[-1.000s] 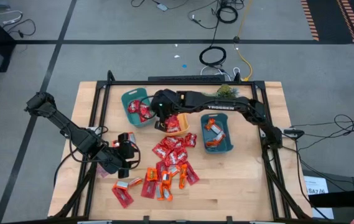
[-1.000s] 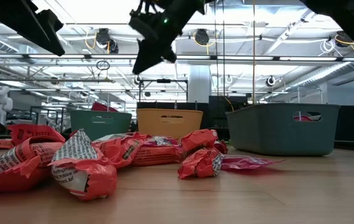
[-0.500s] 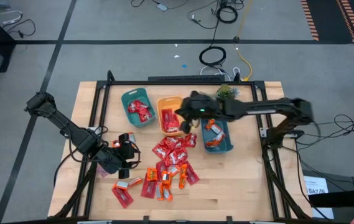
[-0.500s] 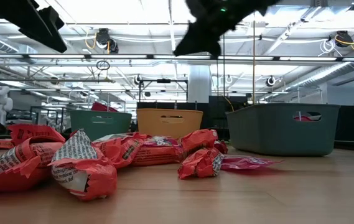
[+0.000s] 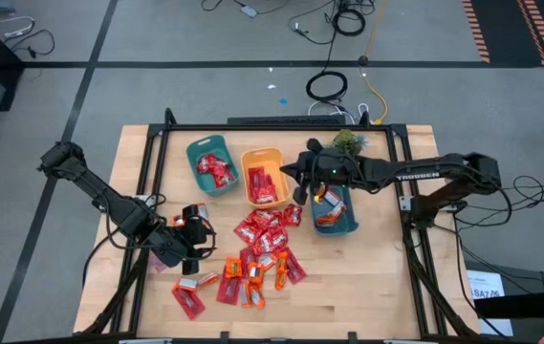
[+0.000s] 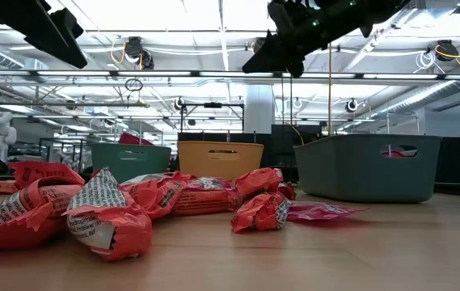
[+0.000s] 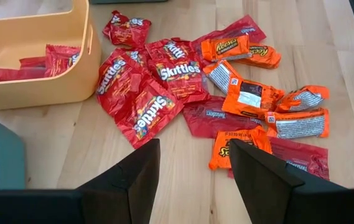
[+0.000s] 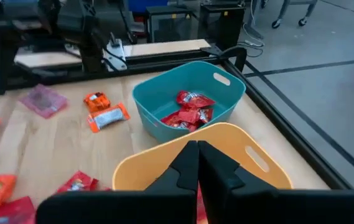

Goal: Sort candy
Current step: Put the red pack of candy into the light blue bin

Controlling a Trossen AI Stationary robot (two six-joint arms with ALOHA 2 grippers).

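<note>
Right pincer [image 5: 295,183]: fingers together, empty, above the orange bin [image 5: 262,177], probably between picks.
Left pincer [image 5: 195,232]: fingers apart, empty, facing candy pile [image 5: 264,250] mid-desk.

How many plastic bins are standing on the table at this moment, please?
3, in a row at the far side of the table: a teal bin on the left, an orange bin in the middle, and another teal bin on the right. None appears hidden.
</note>
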